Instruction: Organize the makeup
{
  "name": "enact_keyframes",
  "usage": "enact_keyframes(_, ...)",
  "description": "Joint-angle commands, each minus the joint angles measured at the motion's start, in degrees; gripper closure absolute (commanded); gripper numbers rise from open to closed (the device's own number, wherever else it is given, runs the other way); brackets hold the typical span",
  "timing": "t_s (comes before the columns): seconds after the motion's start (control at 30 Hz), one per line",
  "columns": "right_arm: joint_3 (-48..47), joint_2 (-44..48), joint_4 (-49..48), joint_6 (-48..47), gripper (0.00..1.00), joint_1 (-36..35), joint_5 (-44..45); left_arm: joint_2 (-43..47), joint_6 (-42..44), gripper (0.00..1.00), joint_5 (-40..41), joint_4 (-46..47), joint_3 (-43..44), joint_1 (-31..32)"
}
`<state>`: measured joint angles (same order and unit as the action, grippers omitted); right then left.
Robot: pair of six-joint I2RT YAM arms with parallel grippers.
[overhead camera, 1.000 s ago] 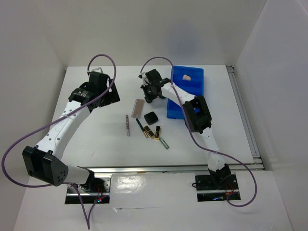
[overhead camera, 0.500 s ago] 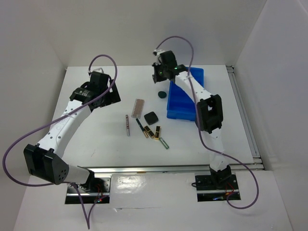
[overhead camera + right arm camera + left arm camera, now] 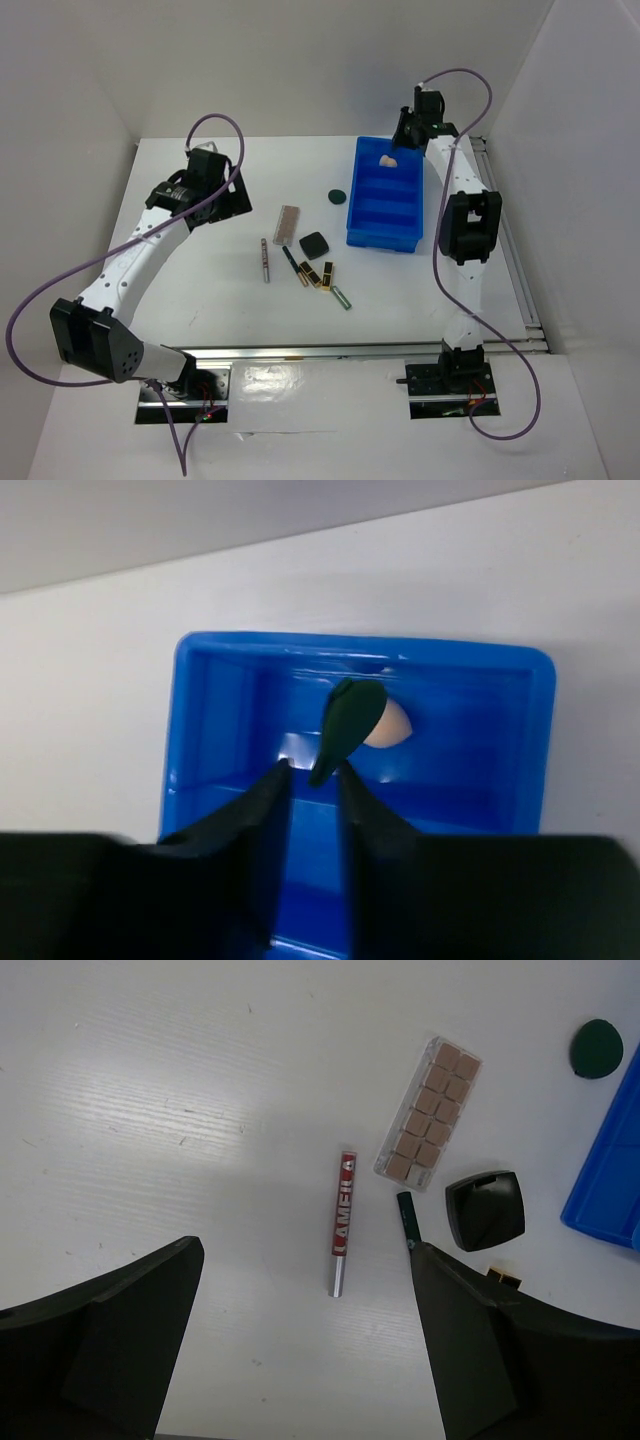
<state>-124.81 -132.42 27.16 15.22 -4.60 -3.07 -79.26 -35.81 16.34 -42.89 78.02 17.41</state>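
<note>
My right gripper (image 3: 313, 770) hangs over the far compartment of the blue bin (image 3: 190, 730), jaws a little apart. A dark green pad (image 3: 345, 725) stands on edge at the fingertips, against the right finger only, above the peach sponge (image 3: 392, 728). On the table lie another green pad (image 3: 337, 196), the tan palette (image 3: 428, 1112), the black compact (image 3: 485, 1210), a red pencil (image 3: 342, 1222), a dark pencil (image 3: 406, 1218), two lipsticks (image 3: 325, 274) and a green tube (image 3: 342, 297). My left gripper (image 3: 305, 1260) is open high above the red pencil.
The bin (image 3: 352, 200) stands at the back right of the table, with its near compartments showing only blue floor. White walls close in the back and both sides. A metal rail (image 3: 505, 240) runs along the right edge.
The right arm lifted one green pad from left of the bin and swung right over the bin's far end. Its jaws have parted slightly. The left arm has stayed put.
</note>
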Motion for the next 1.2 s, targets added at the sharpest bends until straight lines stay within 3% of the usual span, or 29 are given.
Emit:
enact_keyframes(0.0,-3.9,-1.2,-1.0,1.2,0.65,-0.8,0.3,-0.5,0.7,0.01,-0.5,-0.2,1.9,0.2)
enact_keyframes(0.03,-3.9,-1.2,-1.1,1.2,0.51,-0.8,0.3,-0.5,0.7,0.01,-0.5,-0.2,1.9,0.2)
enact_keyframes(0.07,-3.9,-1.2,-1.1,1.2,0.43,-0.8,-0.3,-0.5,0.7,0.01,-0.5,-0.2,1.9,0.2)
enact_keyframes(0.13,-2.9,0.6,-1.6,1.2,0.42,-0.8,-1.4,-0.5,0.7,0.01,-0.5,-0.2,1.9,0.2)
enact_keyframes(0.2,0.2,2.3,-2.8,0.6,0.5,-1.5,-0.6,-0.5,0.7,0.01,-0.5,-0.2,1.9,0.2)
enact_keyframes(0.37,8.4,9.8,-6.2,-3.8,0.89,-7.1,-0.1,-0.5,0.7,0.01,-0.5,-0.2,1.9,0.2)
enact_keyframes(0.43,7.7,9.2,-4.8,-8.5,0.89,-11.6,1.0,-0.5,0.7,0.01,0.0,-0.2,1.9,0.2)
enact_keyframes(0.47,6.3,8.2,-3.2,-9.8,0.83,-13.2,1.7,-0.5,0.7,0.01,0.0,-0.2,1.9,0.2)
enact_keyframes(0.5,4.5,6.8,-1.3,-12.2,0.7,-16.0,1.7,-0.5,0.7,0.01,0.6,-0.2,1.9,0.2)
enact_keyframes(0.53,0.9,5.3,2.3,-13.1,0.67,-17.4,3.4,-0.5,0.7,0.01,0.6,-0.7,1.9,0.2)
enact_keyframes(0.73,-0.6,-0.8,4.2,-15.1,0.66,-24.3,5.2,1.2,0.2,0.01,1.7,-0.7,0.6,0.2)
enact_keyframes(0.93,-3.4,-5.6,6.9,-15.1,0.49,-25.0,8.3,1.8,0.2,0.01,1.7,-1.2,0.1,0.2)
enact_keyframes(1.03,-2.7,-6.9,6.9,-15.1,0.48,-25.0,11.1,1.8,0.2,0.01,1.7,-1.2,-0.4,0.2)
enact_keyframes(1.17,-1.6,-8.0,6.9,-15.1,0.39,-25.0,15.1,1.8,0.2,0.01,1.7,-1.2,-0.4,0.2)
